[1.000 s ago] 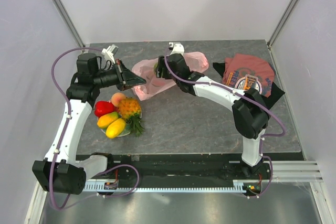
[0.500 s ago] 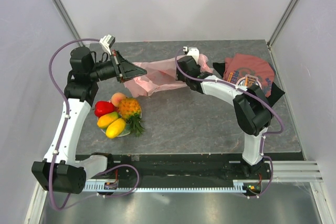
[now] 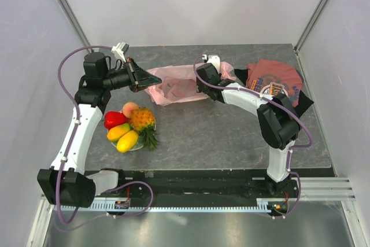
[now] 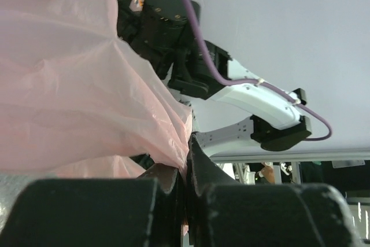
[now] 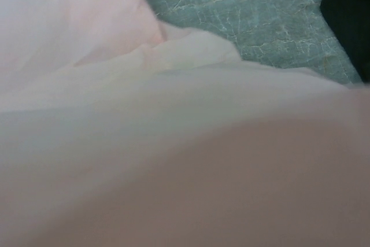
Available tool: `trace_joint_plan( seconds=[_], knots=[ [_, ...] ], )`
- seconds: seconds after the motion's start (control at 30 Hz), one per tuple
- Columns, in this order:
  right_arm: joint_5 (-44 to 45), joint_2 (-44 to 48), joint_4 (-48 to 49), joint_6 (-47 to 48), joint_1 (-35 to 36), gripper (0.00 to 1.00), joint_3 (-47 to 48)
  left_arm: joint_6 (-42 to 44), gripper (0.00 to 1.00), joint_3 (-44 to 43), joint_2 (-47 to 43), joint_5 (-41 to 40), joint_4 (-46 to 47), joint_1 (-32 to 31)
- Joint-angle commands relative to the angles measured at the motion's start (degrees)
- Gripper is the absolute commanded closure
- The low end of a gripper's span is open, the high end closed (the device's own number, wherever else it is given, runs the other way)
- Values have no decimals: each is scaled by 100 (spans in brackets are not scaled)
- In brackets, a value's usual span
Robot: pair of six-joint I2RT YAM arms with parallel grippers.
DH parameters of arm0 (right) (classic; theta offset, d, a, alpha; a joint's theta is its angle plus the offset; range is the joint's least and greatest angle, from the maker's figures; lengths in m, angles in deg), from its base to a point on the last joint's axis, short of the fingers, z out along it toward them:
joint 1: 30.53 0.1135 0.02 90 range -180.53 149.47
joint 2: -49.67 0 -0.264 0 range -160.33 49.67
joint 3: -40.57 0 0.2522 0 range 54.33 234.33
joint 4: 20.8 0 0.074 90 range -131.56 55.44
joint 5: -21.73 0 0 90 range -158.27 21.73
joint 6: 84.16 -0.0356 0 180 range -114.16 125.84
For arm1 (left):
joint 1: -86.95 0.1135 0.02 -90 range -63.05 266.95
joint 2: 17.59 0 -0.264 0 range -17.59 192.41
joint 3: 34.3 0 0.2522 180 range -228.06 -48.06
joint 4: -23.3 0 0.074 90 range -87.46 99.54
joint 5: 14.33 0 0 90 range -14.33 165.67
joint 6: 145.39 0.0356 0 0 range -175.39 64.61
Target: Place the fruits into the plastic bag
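The pale-pink plastic bag [image 3: 176,85] lies stretched across the back of the table between my two grippers. My left gripper [image 3: 151,79] is shut on the bag's left edge, and its wrist view shows the film [image 4: 69,85] pinched between the closed jaws [image 4: 186,163]. My right gripper [image 3: 203,83] is at the bag's right end. Its wrist view is filled by bag film [image 5: 173,114], so its fingers are hidden. The fruits sit in a heap at front left: pineapple [image 3: 142,120], red pepper [image 3: 114,120], peach [image 3: 130,109] and yellow mangoes [image 3: 127,141]. Dim darker shapes show through the bag.
The fruits rest on a plate [image 3: 137,146], almost wholly covered by them. A folded dark-red printed T-shirt [image 3: 272,82] lies at the back right, close to the bag's right end. The right arm [image 4: 254,93] shows beyond the bag in the left wrist view.
My right gripper has moved right, from the bag's middle to its right end. The bag has kept its long stretched shape. My left gripper still holds its left edge.
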Motion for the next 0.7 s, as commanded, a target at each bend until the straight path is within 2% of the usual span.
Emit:
trace_joint_plan(
  seconds=[0.0,0.23,0.27,0.3,0.4,0.67],
  knots=[
    [-494,264,46,211,4,15,137,662,98,29,68,-305,-302,27],
    [-1189,360,274,307,-4,8,50,751,98,11,191,-367,-381,27],
    [-1233,386,300,316,4,3,41,751,98,3,208,-367,-390,27],
    [-1277,387,318,316,4,2,41,751,98,-32,226,-367,-390,27],
    [-1479,492,432,334,-4,2,15,751,98,-59,252,-385,-399,27],
    [-2656,1414,1636,220,-4,3,-609,733,98,-24,314,-507,-408,27]
  ],
)
